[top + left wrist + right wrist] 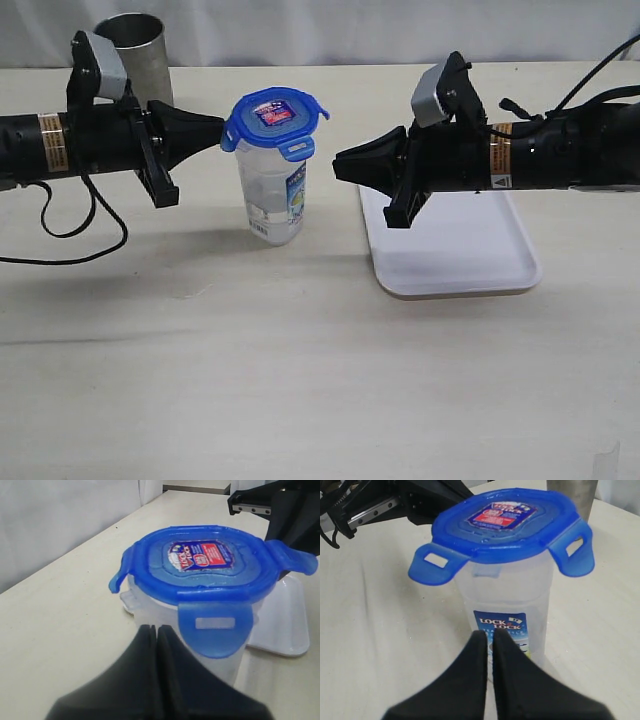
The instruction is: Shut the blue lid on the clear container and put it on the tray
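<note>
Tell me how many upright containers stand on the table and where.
2. The clear container stands mid-table, left of the tray in the exterior view; a grey metal cup stands back left, partly behind an arm.

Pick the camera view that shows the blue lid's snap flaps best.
The left wrist view: the blue lid fills much of the frame close up, with three flaps in sight. The right wrist view is as close but shows only two flaps, both flared outward. The exterior view shows the lid small, sitting on the clear container.
</note>
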`<state>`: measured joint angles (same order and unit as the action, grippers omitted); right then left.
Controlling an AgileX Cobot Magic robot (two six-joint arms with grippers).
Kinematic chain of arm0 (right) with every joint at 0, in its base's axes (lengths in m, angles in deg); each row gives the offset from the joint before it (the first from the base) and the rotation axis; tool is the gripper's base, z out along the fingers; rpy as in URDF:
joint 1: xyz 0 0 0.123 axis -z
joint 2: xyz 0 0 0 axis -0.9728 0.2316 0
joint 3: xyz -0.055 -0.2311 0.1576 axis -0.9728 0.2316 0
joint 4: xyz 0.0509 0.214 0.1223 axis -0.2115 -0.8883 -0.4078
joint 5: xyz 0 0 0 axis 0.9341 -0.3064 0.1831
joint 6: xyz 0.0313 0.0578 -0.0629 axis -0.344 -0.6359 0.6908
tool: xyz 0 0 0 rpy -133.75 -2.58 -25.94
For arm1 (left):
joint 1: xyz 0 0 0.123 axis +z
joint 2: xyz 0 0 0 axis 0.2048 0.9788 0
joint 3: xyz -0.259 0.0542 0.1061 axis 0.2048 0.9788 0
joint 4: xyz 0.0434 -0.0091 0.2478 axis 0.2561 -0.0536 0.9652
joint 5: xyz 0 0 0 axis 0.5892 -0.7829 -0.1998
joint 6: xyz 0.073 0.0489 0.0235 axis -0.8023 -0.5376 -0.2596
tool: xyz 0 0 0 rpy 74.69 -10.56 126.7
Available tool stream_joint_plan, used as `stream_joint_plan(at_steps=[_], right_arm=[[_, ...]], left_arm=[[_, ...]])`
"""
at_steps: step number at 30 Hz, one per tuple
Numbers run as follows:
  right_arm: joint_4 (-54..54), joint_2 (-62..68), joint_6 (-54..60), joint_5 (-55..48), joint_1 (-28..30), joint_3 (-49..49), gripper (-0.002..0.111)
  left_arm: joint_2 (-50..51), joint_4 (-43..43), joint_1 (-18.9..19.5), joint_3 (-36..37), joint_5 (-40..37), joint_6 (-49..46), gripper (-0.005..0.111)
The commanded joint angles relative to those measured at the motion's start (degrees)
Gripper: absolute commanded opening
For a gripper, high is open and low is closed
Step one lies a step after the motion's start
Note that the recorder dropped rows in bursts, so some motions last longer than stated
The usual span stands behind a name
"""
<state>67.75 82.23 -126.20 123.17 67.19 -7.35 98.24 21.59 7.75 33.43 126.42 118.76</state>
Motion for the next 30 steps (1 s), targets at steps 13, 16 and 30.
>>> stream_joint_plan(at_steps=[13,16,30], right_arm=[[-0.47,0.14,0.01,0.04,-0.05,-0.31,0.004],[-0.47,0.14,0.01,0.04,-0.05,-0.31,0.004],[-6.43,0.14,0.58,-0.57,-0.05,-0.31,0.005]], left_arm=[[-0.32,2.43,1.42,0.01,3.44,2.91,0.000],[-0.32,3.12,1.42,0.01,3.77,3.01,0.000],[-0.32,0.86,1.42,0.01,-1.51,4.99,0.000]])
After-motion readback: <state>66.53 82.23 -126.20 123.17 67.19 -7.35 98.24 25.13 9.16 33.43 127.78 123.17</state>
